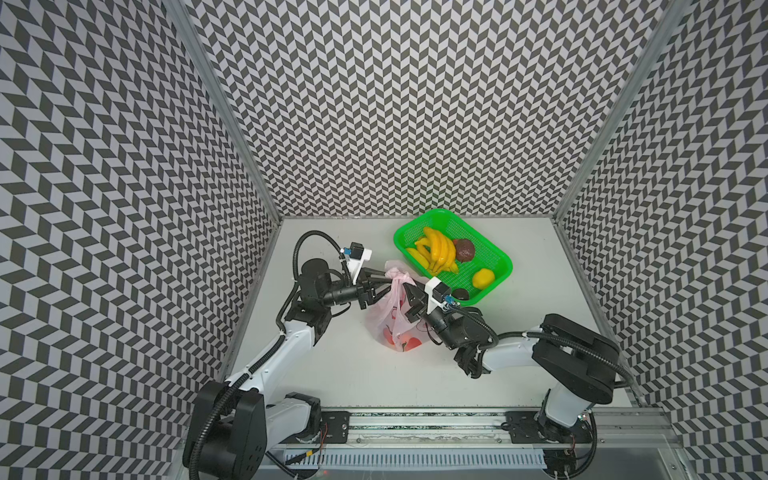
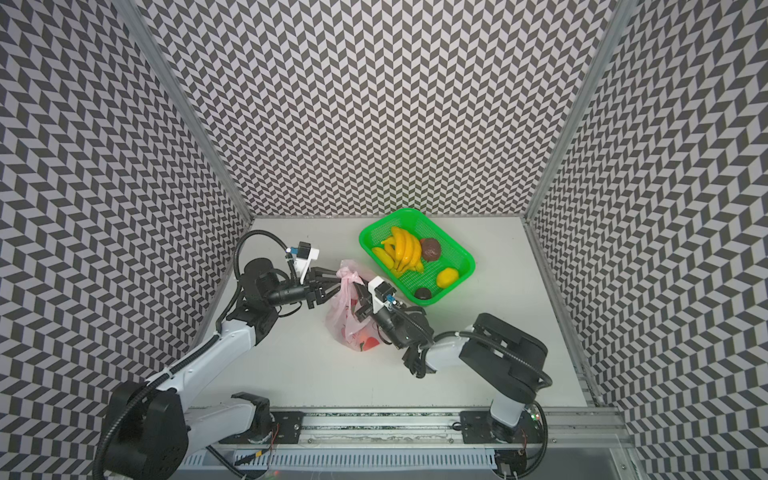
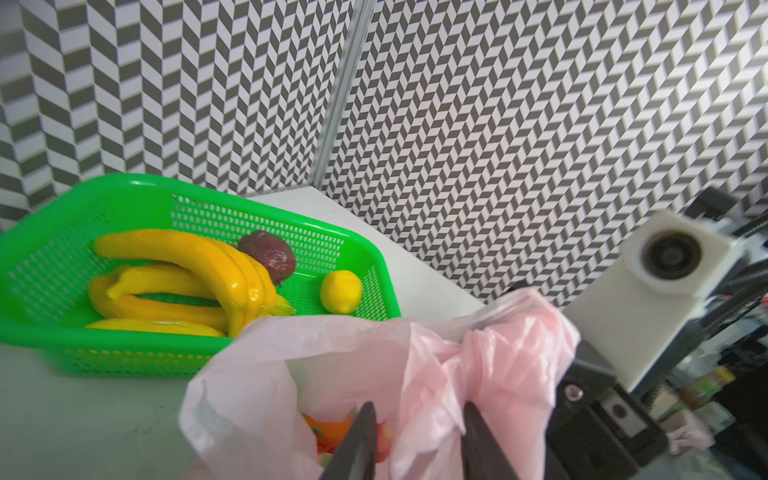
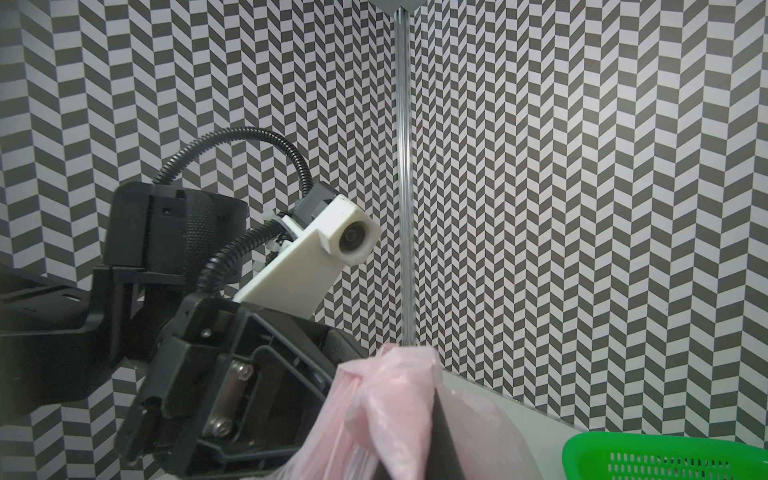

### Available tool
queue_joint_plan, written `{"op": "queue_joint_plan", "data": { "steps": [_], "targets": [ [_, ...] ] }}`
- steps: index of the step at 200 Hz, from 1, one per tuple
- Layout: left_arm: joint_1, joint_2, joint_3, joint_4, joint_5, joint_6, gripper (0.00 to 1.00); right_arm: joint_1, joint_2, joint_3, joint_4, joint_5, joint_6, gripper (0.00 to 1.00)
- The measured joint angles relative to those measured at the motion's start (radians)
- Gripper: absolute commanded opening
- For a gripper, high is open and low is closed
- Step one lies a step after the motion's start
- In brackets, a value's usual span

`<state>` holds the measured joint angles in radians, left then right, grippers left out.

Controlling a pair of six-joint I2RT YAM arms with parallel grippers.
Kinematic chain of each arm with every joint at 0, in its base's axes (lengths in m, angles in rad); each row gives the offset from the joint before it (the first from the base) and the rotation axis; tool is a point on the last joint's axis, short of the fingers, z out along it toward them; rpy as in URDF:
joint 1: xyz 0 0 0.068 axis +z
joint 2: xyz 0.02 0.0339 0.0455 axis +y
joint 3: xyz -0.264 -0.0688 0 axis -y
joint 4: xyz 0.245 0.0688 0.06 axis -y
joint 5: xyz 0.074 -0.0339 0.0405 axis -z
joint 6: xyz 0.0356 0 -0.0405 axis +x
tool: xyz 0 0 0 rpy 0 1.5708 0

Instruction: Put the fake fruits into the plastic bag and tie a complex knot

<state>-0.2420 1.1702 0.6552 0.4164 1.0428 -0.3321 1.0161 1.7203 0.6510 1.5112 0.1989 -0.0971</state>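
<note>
Step in hand was judged to be the knot. The handle strips of the plastic bag (image 1: pixel 388 322) were seen gathered into a bunch (image 1: pixel 395 274) at its top. The bunch was raised above the surface (image 1: pixel 332 374), and the bag body rested near the middle, just beside the green mesh basket (image 3: pixel 124 183).

Left end effector (image 1: pixel 390 282) was placed at the bunch. In the left wrist view its fingers (image 3: pixel 361 440) were seen apart with pink film between them; whether the film was pinched could not be told. Right end effector (image 1: pixel 409 301) was closed. Pink film was seen pressed against its one visible finger (image 4: pixel 446 436), so it was taken to be clamped on a handle strip.

Next move, as judged: the left fingers to be closed firmly on their strip, then the two strips to be drawn against each other without the thin film being torn.

Counts:
- Bag, one; basket, one; end effectors, two.
- In the basket: bananas (image 1: pixel 438 249), one heap, bunches not separable; lemon (image 1: pixel 483 278), one; dark brown round fruit (image 1: pixel 464 249) beside the bananas and a second dark brown fruit (image 1: pixel 460 294) at the near wall, two in all.
- In the bag: orange and red shapes were seen through the film, number not determinable.

Filling was thus judged complete
</note>
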Motion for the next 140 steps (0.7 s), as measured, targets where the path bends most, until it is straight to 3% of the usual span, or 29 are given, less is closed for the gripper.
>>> {"op": "queue_joint_plan", "data": {
  "steps": [52, 83, 118, 140],
  "targets": [
    [-0.001, -0.008, 0.005, -0.001, 0.001, 0.009, 0.00, 0.000, -0.004, 0.000, -0.010, -0.002, -0.007, 0.00],
    [-0.003, -0.022, 0.005, -0.002, 0.000, 0.017, 0.00, 0.000, -0.021, 0.000, -0.025, -0.002, -0.009, 0.00],
    [-0.012, -0.034, 0.003, -0.002, 0.000, 0.014, 0.00, -0.005, -0.045, -0.014, -0.041, -0.002, -0.010, 0.19],
    [-0.019, -0.034, -0.001, -0.002, 0.000, 0.001, 0.00, -0.010, -0.074, -0.032, -0.057, -0.001, -0.016, 0.39]
  ]
}}
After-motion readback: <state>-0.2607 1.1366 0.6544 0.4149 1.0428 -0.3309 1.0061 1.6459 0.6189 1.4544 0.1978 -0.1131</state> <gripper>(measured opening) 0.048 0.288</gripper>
